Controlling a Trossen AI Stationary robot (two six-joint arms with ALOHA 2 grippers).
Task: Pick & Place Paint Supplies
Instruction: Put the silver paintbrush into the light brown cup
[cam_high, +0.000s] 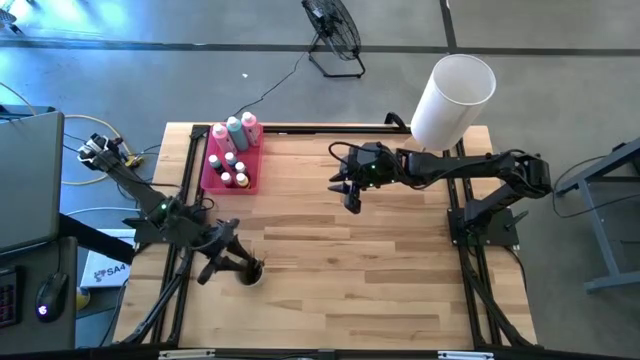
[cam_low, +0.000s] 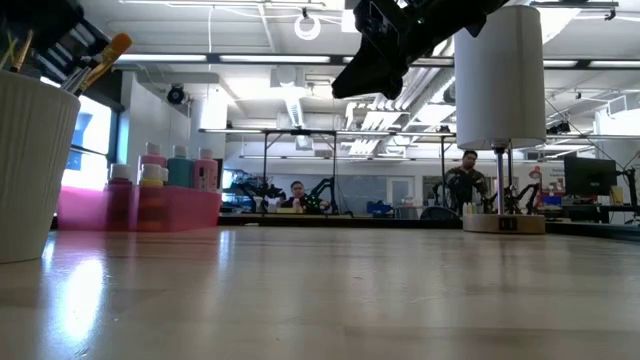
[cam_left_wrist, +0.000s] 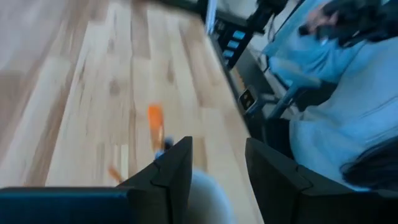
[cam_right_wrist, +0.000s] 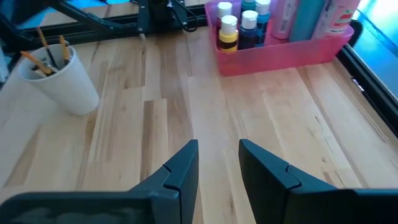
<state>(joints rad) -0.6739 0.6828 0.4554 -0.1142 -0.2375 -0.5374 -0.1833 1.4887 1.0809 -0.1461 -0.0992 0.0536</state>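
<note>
The paint supplies are split between two containers. The squeeze bottles (cam_high: 234, 131), two pink and one teal, stand upright with the small capped paint pots (cam_high: 229, 166) inside the pink tray (cam_high: 210, 180), upper left of centre in the high view; the tray walls keep the upright containers grouped and stable. The brushes (cam_right_wrist: 45, 55), thin with orange tips, stand handle-down in a white cup (cam_right_wrist: 60, 79), which shows at the lower left of the high view and at the far left edge of the low view; the cup wall holds them near vertical. The left gripper (cam_high: 240, 266) sits directly over the cup, its fingers spread with a clear gap and nothing visibly pinched, a posture consistent with releasing a brush into the cup. The right gripper (cam_right_wrist: 219, 165) hangs above bare table (cam_high: 380, 270) right of the tray, fingers apart and empty, facing tray and cup, probably waiting. The white lampshade (cam_high: 452, 100) at the upper right stands clear of both arms.
</note>
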